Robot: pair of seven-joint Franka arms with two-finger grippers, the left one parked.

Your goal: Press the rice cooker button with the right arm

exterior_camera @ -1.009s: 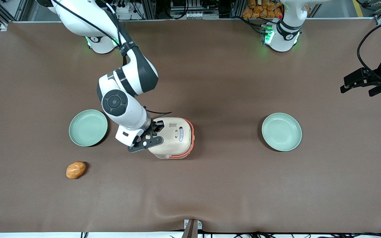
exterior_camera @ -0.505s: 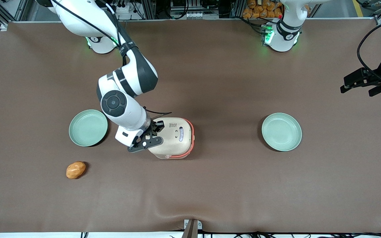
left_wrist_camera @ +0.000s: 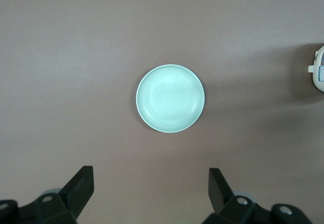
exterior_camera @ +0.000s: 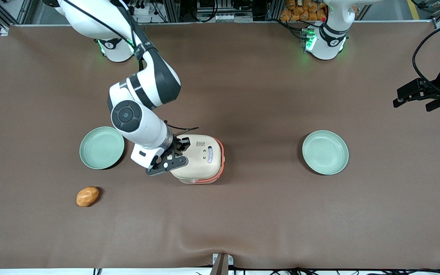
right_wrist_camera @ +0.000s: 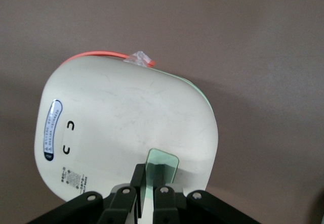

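Note:
The cream-white rice cooker (exterior_camera: 201, 157) with a coral-red band sits on the brown table, lid closed. Its top also shows in the right wrist view (right_wrist_camera: 121, 123), and a sliver of it shows in the left wrist view (left_wrist_camera: 319, 70). My right arm (exterior_camera: 143, 95) reaches down to it. The black gripper (exterior_camera: 173, 154) is over the cooker's edge toward the working arm's end. In the right wrist view the gripper (right_wrist_camera: 150, 177) has its fingers shut, tips at a pale green translucent button (right_wrist_camera: 164, 162) on the lid's edge. I cannot tell if they touch it.
Two pale green plates lie on the table, one (exterior_camera: 102, 148) beside the gripper and one (exterior_camera: 325, 152) toward the parked arm's end, also in the left wrist view (left_wrist_camera: 170, 98). An orange-brown lump (exterior_camera: 87, 196) lies nearer the front camera than the first plate.
The right arm's elbow and wrist have risen slightly. The gripper stays at the cooker's edge. The cooker has hardly moved.

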